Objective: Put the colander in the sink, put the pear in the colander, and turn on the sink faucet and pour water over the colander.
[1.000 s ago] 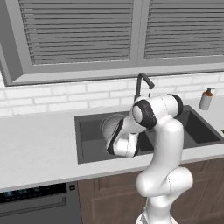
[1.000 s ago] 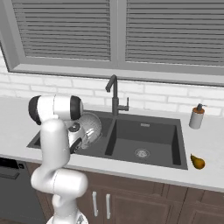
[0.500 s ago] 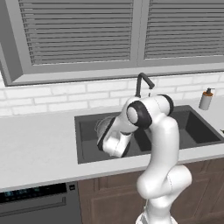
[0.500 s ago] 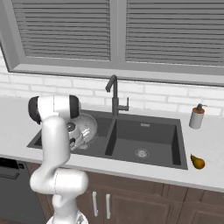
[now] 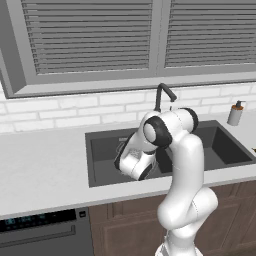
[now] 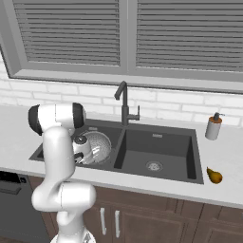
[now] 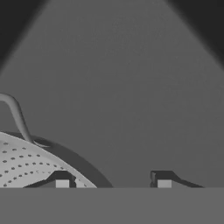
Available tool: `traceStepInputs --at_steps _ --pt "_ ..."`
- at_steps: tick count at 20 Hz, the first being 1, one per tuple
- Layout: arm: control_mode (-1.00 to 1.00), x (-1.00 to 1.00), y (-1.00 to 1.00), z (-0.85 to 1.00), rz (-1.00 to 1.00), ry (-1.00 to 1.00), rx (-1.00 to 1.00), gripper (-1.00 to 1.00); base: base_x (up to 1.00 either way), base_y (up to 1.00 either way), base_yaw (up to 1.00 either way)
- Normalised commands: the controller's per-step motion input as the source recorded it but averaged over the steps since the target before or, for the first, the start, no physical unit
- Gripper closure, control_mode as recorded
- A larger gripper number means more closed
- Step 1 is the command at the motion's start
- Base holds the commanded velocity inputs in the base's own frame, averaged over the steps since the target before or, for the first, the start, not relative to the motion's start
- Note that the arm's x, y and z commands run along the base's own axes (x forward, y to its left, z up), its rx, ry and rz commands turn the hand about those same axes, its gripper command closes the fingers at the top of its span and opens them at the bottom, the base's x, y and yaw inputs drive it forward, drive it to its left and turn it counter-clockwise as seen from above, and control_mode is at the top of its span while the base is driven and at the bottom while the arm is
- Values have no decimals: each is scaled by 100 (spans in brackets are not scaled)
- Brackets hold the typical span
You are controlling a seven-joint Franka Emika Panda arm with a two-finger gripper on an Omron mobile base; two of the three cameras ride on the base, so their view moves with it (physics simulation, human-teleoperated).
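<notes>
Silver-grey mesh marks the colander (image 6: pixel 96 147), a round perforated metal bowl sitting in the left basin of the sink (image 6: pixel 156 178), tipped so its inside faces the front. One thin loop handle rises from its rim in the hand view, against the smooth dark wall of the basin. The sink is dark grey, rectangular, with two basins set into the pale bench (image 6: pixel 228 190); the right basin holds nothing but its round metal drain (image 6: pixel 152 165). The gripper (image 7: pixel 113 179) is down in the left basin at the colander's rim, its fingers spread apart with one tip over the rim; whether it pinches the rim I cannot tell. The pear (image 6: pixel 214 176), small and yellow-orange, lies on the bench by the sink's front right corner. The faucet (image 6: pixel 124 102), thin and dark with a hooked spout, stands at the sink's back edge, between the basins.
</notes>
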Motion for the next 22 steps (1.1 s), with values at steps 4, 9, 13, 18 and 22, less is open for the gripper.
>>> traceStepInputs --at_steps 4,9,13,18,22 --pt "-100 0 6 16 0 6 0 -100 0 0 0" --pt "-100 0 18 35 0 0 0 -100 0 0 0" --pt "-100 0 18 67 7 0 0 -100 0 0 0" --pt "-100 -5 8 79 7 0 -1 -100 0 0 0" --pt "-100 -2 9 91 6 0 -5 -100 0 0 0"
